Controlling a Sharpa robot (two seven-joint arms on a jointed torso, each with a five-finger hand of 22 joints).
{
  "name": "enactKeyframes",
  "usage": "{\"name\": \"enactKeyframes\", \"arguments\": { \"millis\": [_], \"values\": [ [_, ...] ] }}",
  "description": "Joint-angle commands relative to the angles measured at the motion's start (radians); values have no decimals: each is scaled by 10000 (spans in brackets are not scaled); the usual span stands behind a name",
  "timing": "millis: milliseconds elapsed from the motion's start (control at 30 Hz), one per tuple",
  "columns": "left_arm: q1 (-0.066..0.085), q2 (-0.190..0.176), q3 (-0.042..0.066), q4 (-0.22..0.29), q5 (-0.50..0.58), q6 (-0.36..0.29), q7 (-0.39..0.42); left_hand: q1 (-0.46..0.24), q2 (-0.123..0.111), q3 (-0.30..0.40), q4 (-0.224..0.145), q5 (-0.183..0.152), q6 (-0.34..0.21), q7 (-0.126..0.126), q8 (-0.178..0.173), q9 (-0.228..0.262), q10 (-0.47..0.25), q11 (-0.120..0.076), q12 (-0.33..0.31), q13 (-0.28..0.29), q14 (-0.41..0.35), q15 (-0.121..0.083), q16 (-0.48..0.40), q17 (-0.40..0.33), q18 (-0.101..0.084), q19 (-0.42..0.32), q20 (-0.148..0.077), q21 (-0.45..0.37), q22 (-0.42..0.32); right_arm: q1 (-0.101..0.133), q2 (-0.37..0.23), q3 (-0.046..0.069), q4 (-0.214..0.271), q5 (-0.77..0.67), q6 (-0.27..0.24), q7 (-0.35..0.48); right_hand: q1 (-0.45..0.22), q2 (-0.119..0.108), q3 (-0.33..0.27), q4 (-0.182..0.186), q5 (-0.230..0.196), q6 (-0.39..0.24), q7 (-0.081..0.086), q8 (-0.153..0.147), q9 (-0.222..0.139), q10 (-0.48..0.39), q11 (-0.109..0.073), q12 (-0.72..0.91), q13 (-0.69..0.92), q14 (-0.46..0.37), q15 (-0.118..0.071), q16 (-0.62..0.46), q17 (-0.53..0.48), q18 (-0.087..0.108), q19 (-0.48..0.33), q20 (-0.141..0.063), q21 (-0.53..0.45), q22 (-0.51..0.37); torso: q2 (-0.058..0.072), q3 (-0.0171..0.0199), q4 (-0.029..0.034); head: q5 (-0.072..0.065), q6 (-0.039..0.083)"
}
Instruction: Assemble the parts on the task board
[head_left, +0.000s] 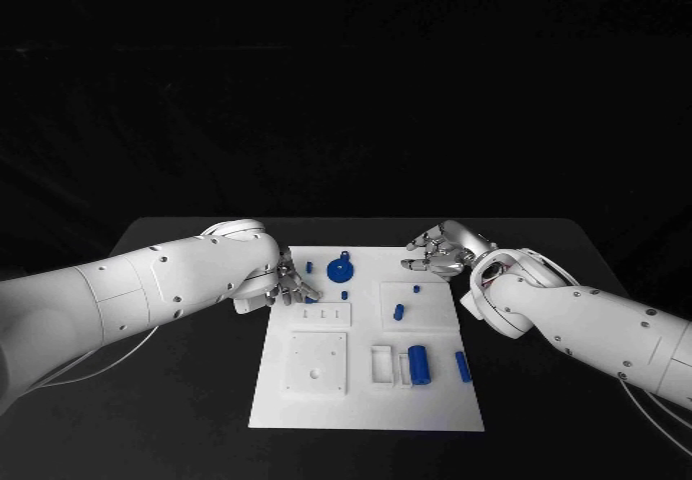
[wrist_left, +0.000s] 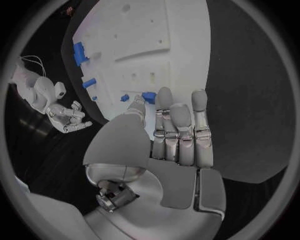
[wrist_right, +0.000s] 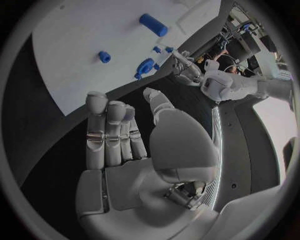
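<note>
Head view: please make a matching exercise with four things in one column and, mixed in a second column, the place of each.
Things:
1. left hand
2. right hand
3. blue round part
4. blue cylinder

Places:
A. near half of the task board, beside a white frame
B. at the board's left edge, fingers over the board
C. off the board's far right corner
D. far part of the board, between the two hands

Pairs: 1-B, 2-C, 3-D, 4-A
</note>
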Motion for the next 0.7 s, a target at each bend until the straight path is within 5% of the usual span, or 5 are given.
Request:
{"name": "enactKeyframes", "arguments": {
  "millis": [33, 267, 700],
  "values": [
    [-16, 69, 5, -44, -145, 187, 6, -92, 91, -7, 61, -19, -75, 24, 95, 16, 439, -49, 25, 10, 2, -94, 20, 9, -74, -14, -31, 61, 200, -6, 3, 5, 20, -24, 52, 44, -70, -10, 63, -9, 47, -18, 29, -36, -10, -3, 12, -32, -9, 48, -29, -55, -12, 141, 422, 4, 22, 541, 9, 1, -5, -6, -3],
    [-41, 197, 6, -187, -142, 190, 5, -319, 119, 60, 225, -20, -140, 33, 198, 10, 438, -46, 36, 15, 1, -92, 38, -2, -74, -34, -31, 118, 197, -6, 9, 5, 21, -24, 61, 42, -70, -10, 63, -9, 47, -18, 29, -36, -10, -3, 12, -32, -9, 48, -29, -55, -12, 141, 422, 4, 22, 541, 0, 5, 2, -23, -20],
    [-67, 278, 7, -379, -55, 520, -118, -229, 1039, -340, -93, 5, -220, 34, 227, -52, 434, -42, -3, 22, -37, -83, 55, -25, -74, -82, -20, 144, 191, -6, 5, 5, 17, -24, 81, 40, -70, -10, 63, -9, 47, -18, 29, -36, -10, -3, 12, -32, -9, 48, -29, -55, -12, 141, 422, 4, 22, 541, 0, 4, 7, -34, -27]
  ]
}}
